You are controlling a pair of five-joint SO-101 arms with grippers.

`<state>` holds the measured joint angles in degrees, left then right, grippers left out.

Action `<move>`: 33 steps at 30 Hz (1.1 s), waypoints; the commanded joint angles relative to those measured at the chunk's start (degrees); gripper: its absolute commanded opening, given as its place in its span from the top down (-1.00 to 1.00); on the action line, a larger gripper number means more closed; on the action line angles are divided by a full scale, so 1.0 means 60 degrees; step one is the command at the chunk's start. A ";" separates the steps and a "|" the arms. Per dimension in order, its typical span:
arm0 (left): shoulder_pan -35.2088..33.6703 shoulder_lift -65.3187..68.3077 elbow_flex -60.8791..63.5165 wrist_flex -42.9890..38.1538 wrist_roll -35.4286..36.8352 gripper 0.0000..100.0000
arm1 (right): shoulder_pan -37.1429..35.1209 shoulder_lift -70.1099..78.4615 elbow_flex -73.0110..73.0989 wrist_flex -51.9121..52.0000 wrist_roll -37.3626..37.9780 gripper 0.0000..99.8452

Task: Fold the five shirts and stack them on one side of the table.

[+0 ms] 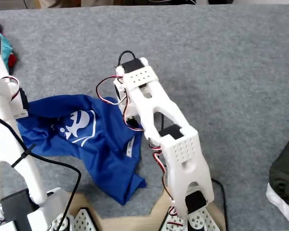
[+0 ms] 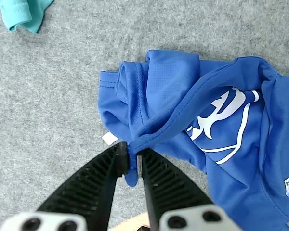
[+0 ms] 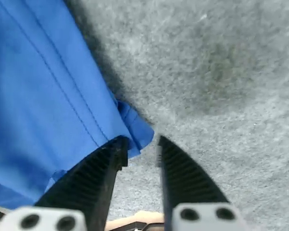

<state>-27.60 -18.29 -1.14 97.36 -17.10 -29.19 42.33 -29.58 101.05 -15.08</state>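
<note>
A blue shirt (image 1: 101, 149) lies crumpled on the table (image 1: 231, 72). One folded edge is pinched between the clenched left jaws, presumably so that the cloth can be drawn flat. The right jaws are parted, and a shirt corner lies just at their tips, ungripped.

Grey felt mat (image 1: 231, 72) covering a wooden table (image 1: 120, 224)

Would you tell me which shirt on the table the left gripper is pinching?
The blue shirt with the white print; the left gripper is shut on its edge. The teal shirt and dark shirt lie apart.
</note>
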 commanded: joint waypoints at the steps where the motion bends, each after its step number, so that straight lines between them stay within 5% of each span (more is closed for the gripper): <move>1: -0.0073 -0.0066 0.0000 -0.0059 0.0103 0.96 | -0.0051 -0.0037 -0.0491 0.0103 -0.0044 0.84; 28: -0.0088 -0.0066 0.0000 -0.0059 0.0103 0.96 | -0.0828 0.0007 0.0198 0.0147 -0.0029 0.87; 33: -0.0088 -0.0066 0.0000 -0.0059 0.0103 0.96 | -0.0799 0.0007 0.0315 0.0161 -0.0029 0.72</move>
<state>-27.60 -18.29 -1.14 97.36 -17.10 -33.23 42.68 -28.18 101.05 -15.08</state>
